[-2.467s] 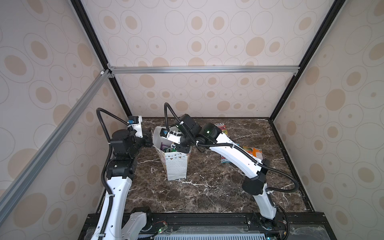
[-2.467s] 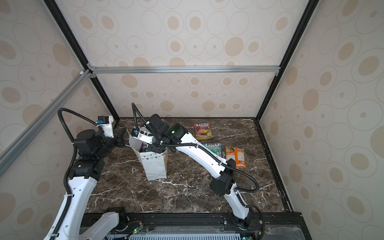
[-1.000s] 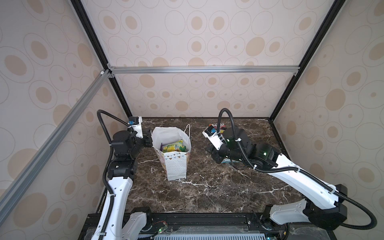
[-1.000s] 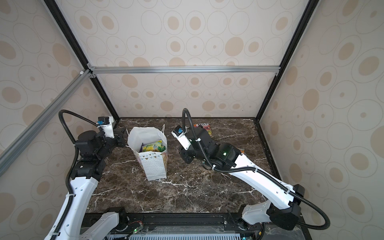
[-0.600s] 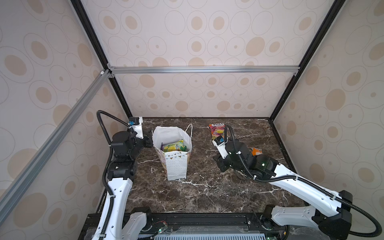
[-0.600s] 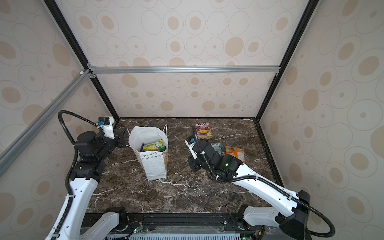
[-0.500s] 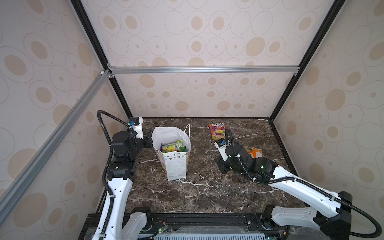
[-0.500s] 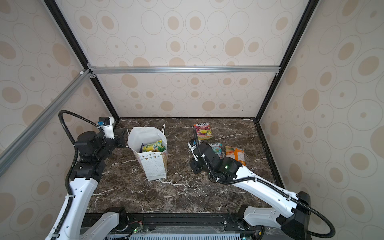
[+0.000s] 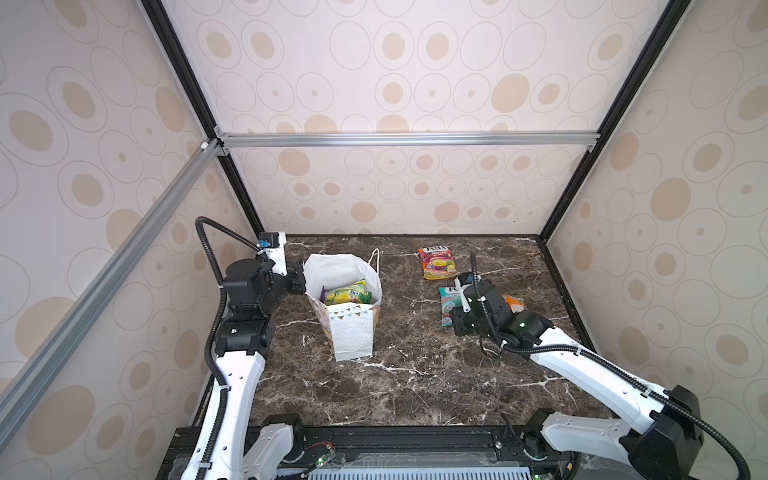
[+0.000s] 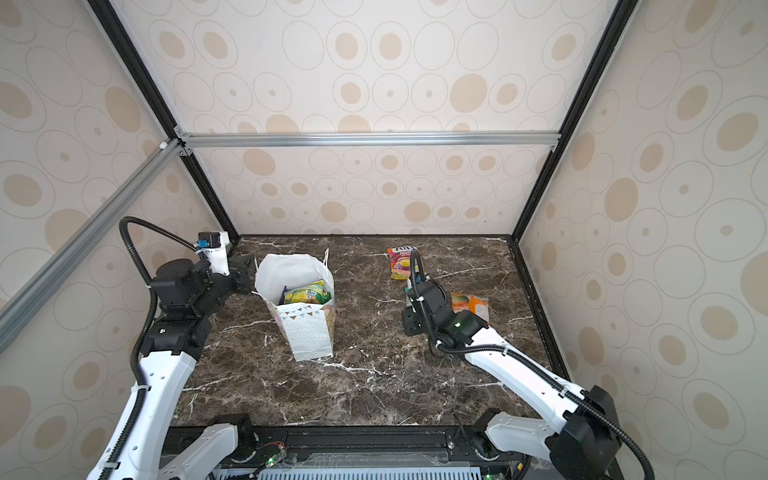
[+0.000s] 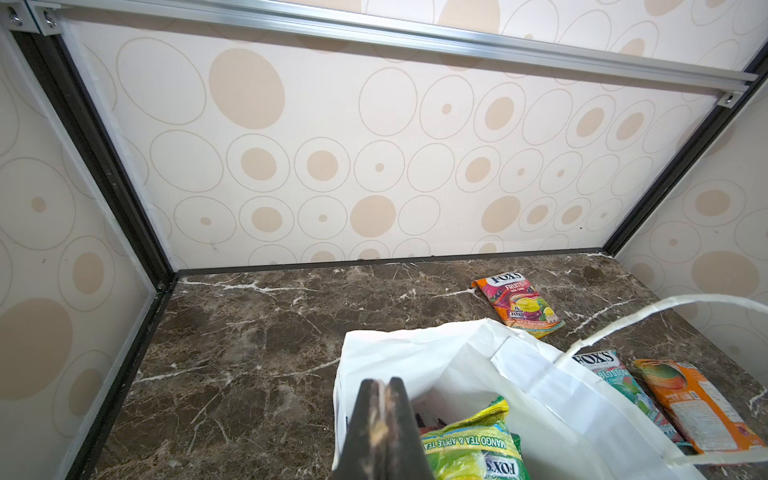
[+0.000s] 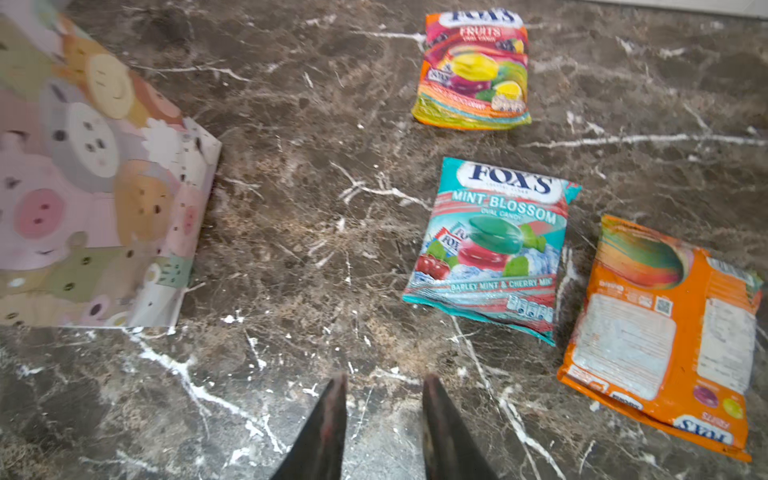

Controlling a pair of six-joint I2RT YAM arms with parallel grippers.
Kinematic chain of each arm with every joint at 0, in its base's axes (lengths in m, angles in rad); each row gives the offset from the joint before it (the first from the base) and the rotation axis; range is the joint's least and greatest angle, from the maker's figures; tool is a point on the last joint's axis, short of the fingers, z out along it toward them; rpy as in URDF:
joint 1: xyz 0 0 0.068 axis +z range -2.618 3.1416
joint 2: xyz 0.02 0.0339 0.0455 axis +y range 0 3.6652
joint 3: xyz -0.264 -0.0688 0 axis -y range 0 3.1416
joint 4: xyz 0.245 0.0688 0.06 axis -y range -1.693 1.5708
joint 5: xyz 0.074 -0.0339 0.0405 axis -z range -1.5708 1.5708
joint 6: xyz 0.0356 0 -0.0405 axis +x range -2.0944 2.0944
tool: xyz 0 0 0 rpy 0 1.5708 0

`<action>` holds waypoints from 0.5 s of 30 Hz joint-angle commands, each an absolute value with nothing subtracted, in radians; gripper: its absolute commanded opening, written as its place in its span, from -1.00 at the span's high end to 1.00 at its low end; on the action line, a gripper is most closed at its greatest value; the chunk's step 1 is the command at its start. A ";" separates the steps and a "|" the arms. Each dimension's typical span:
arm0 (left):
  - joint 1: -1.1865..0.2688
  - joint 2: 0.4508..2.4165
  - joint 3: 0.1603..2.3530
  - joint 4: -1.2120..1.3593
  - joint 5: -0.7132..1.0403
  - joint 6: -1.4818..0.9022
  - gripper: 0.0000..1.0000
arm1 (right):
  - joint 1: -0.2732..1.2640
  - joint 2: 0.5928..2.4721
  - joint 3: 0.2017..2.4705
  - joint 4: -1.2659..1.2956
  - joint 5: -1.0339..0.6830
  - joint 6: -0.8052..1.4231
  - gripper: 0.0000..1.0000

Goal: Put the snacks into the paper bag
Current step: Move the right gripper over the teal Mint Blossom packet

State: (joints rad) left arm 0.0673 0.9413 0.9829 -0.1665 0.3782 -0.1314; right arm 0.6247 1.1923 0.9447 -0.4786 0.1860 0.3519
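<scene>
The white paper bag (image 9: 353, 332) (image 10: 309, 332) stands upright left of centre. A yellow-green snack pouch (image 9: 349, 293) (image 11: 473, 453) lies on top inside it. My left gripper (image 9: 300, 274) (image 11: 382, 386) is shut on the bag's left rim (image 11: 338, 399). Three snacks lie flat on the marble to the right: a fruits pouch (image 9: 436, 262) (image 12: 473, 70), a teal mint pouch (image 9: 448, 299) (image 12: 494, 245) and an orange pouch (image 9: 515, 303) (image 12: 665, 324), back side up. My right gripper (image 9: 456, 328) (image 12: 382, 378) hangs open and empty just short of the teal pouch.
The dark marble tabletop (image 9: 415, 374) is boxed in by patterned walls at the back and both sides. The bag's white cord handle (image 11: 665, 309) arches over its far rim. The bag's pastel-pictured side (image 12: 83, 187) faces the right gripper.
My right arm has left the bag's mouth, swung right and come down by the teal pouch, its jaws widening a little. The yellow-green pouch now shows in the bag. The left arm has stayed put.
</scene>
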 commanded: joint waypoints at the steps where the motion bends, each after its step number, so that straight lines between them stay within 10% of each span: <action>1: 0.073 0.947 1.034 -0.185 0.377 -0.117 1.00 | 0.549 1.206 0.951 -0.449 0.128 0.364 0.33; 15: 0.074 0.967 1.047 -0.209 0.368 -0.112 1.00 | 0.372 1.107 0.834 -0.379 0.084 0.427 0.23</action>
State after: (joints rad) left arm 0.0673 0.9745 1.0107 -0.1982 0.3744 -0.1307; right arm 0.3836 1.1183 0.8520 -0.4084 0.0872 0.4007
